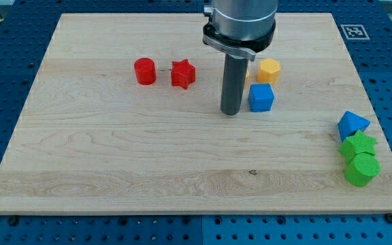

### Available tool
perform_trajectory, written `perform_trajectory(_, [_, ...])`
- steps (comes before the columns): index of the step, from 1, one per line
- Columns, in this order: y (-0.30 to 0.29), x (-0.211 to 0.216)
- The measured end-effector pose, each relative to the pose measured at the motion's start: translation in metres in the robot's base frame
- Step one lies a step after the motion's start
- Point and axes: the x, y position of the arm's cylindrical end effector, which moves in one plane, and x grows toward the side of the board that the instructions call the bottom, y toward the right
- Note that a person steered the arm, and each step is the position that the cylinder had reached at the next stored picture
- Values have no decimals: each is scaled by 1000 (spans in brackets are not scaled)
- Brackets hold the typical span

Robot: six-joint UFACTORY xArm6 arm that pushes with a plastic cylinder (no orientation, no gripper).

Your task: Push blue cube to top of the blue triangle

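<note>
The blue cube (261, 97) lies on the wooden board (114, 156) a little right of centre, near the view's top. The blue triangle (352, 124) lies at the view's right edge of the board, well right of and below the cube. My tip (231, 111) rests on the board just left of the blue cube, close to its left face; I cannot tell if they touch.
An orange hexagonal block (269, 69) sits just above the blue cube. A yellow block is mostly hidden behind the rod. A red cylinder (144, 71) and a red star (182, 73) lie at upper left. A green star (358, 145) and a green cylinder (361, 169) sit below the blue triangle.
</note>
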Motion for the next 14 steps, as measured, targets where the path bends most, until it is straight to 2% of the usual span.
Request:
perform_trajectory(3, [50,-11])
perform_trajectory(5, [14,-34])
perform_trajectory(6, [23,-35])
perform_trajectory(9, [95,-35])
perform_trajectory(11, [113,-5])
perform_trajectory(14, [152,1])
